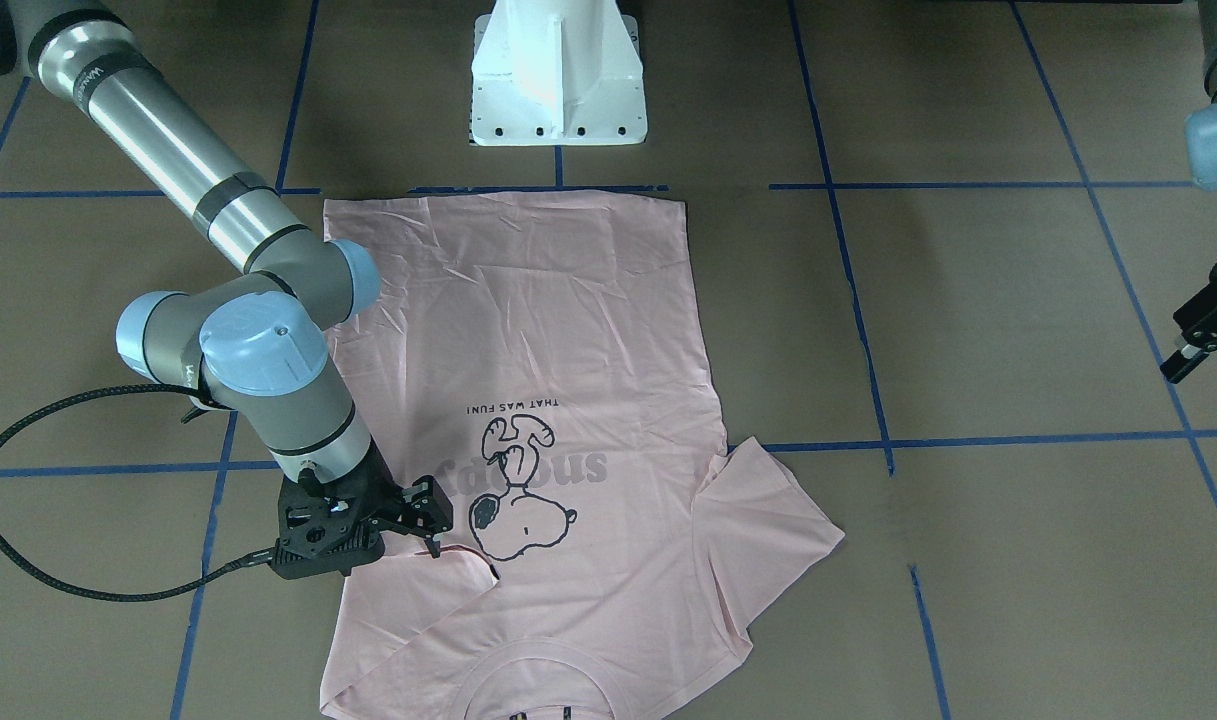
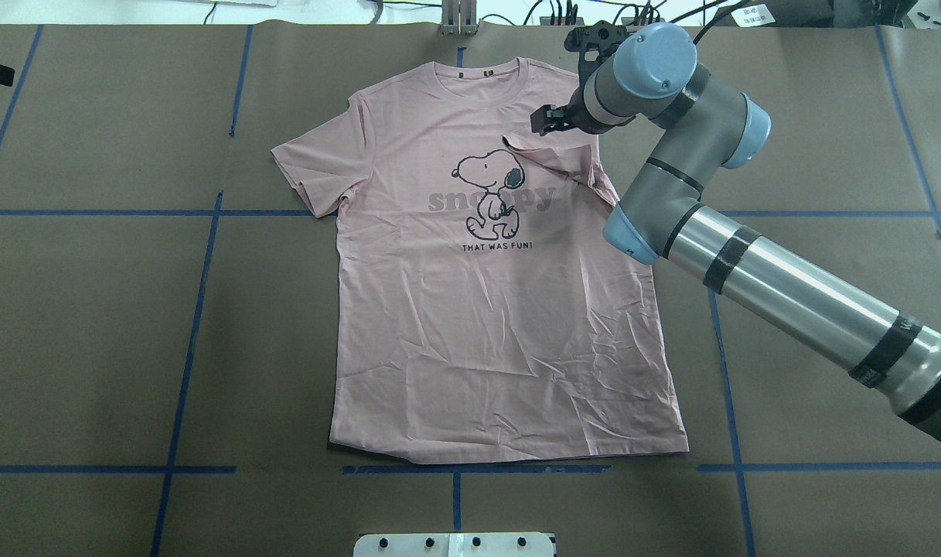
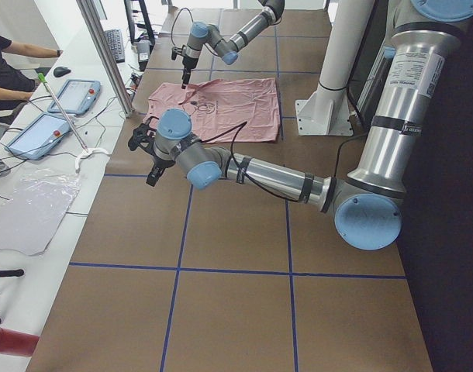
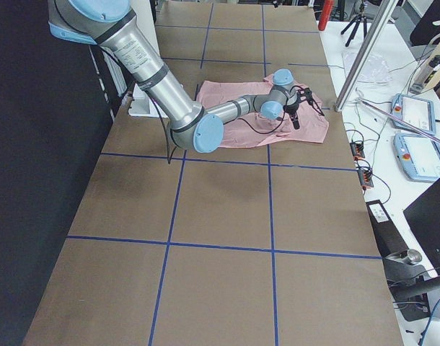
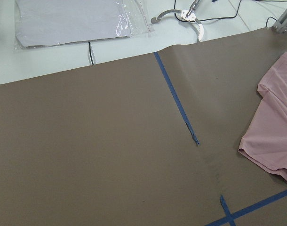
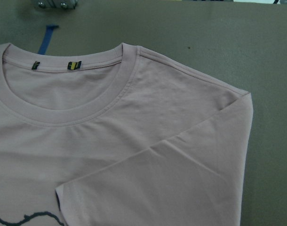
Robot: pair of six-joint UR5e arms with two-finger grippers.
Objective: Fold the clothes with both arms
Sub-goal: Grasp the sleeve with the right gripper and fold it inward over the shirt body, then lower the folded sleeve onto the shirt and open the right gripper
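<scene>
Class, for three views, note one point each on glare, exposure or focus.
Overhead exterior: a glare streak runs along the right arm. Exterior front-facing: the white pedestal base is nearly washed out. Right wrist-mounted: the pink T-shirt is evenly lit, its ribbed neck sharp.

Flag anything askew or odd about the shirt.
One sleeve of the T-shirt is folded inward over the chest, its tip reaching the Snoopy drawing, beside the right gripper; the other sleeve lies spread flat. Lopsided, though it fits a fold underway.

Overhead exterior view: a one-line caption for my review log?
Right arm's end effector poised over the inward-folded sleeve of a pale pink Snoopy T-shirt.
</scene>
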